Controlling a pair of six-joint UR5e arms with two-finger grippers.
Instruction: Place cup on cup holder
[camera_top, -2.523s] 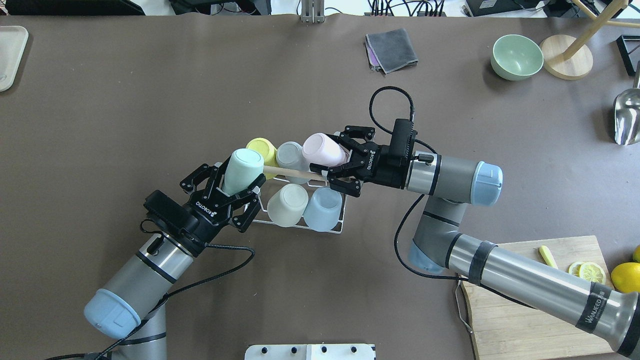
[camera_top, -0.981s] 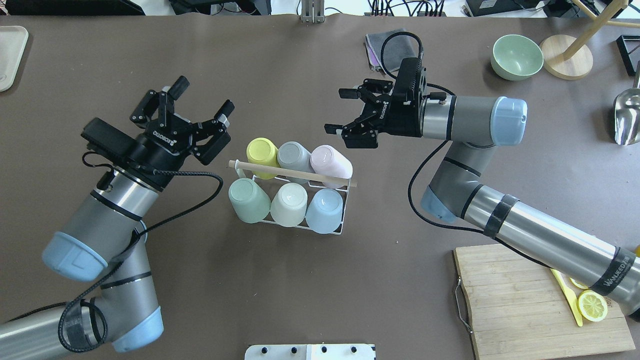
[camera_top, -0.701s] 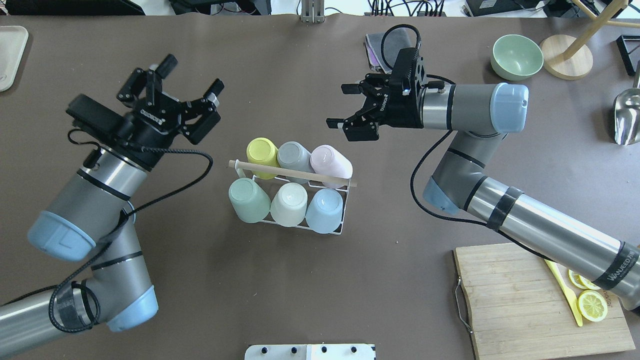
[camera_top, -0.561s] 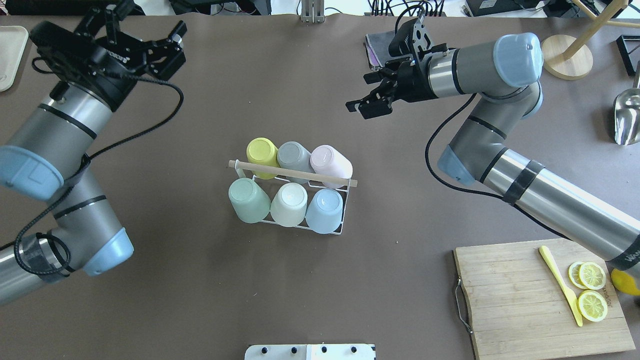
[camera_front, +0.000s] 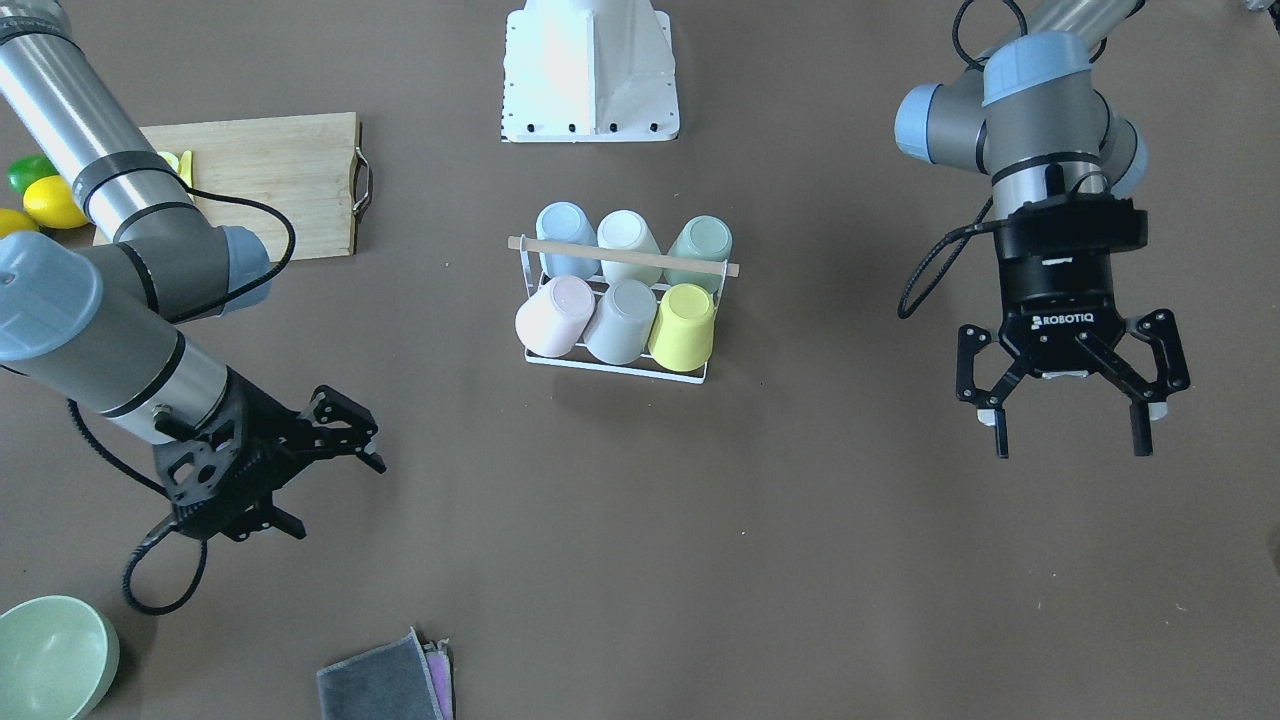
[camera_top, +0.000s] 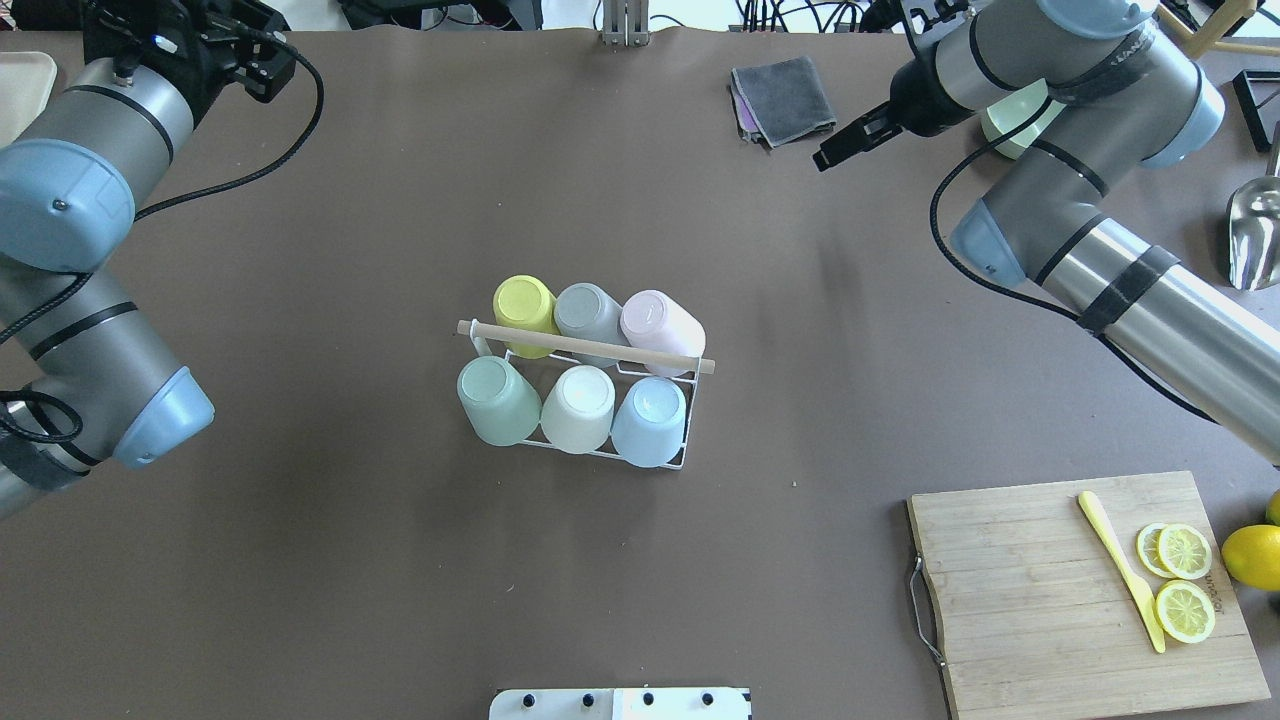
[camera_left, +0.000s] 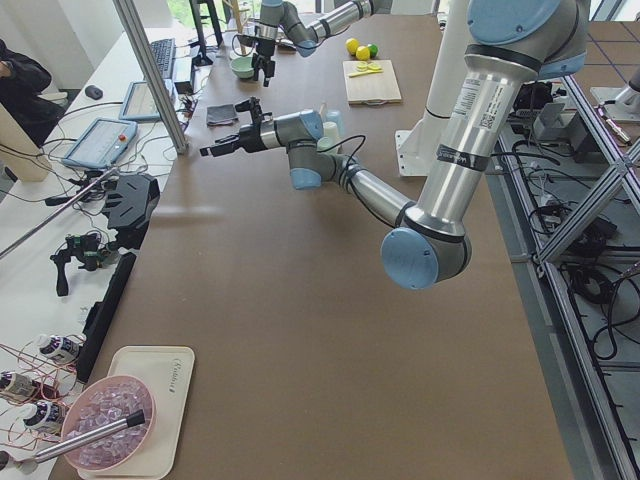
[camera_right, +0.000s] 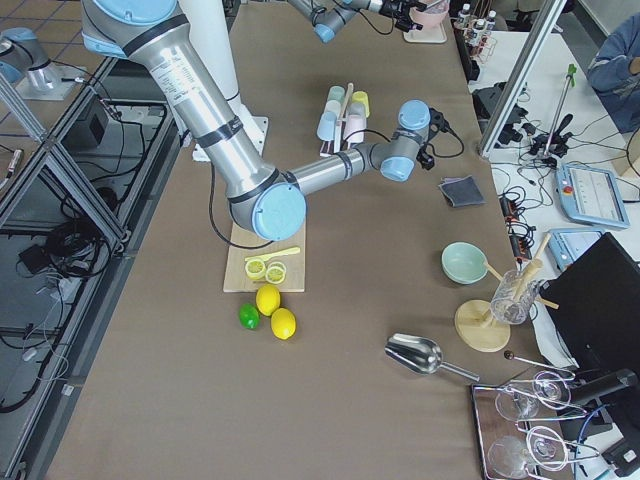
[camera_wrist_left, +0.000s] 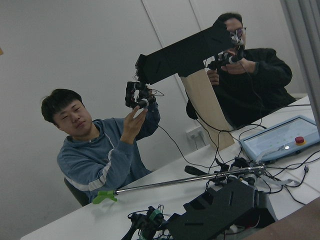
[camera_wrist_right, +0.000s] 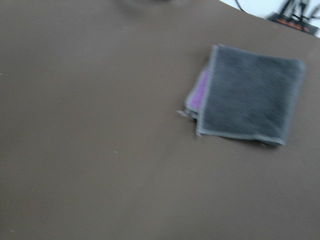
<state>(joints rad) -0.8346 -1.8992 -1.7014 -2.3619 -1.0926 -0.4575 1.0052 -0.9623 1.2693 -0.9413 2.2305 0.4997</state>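
Now the cup holder (camera_top: 585, 346) sits mid-table with six cups (camera_top: 578, 405) racked. Seen from overhead, the left gripper (camera_front: 1071, 446) hangs at ten o'clock, spread and empty. The right gripper (camera_front: 335, 497), at two o'clock, seems spread too.

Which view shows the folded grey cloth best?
The right wrist-mounted view: the grey cloth is large in it, slightly blurred, with a purple layer beneath. Overhead shows it whole but small; the front-facing view cuts it at the bottom edge; the side views show it tiny.
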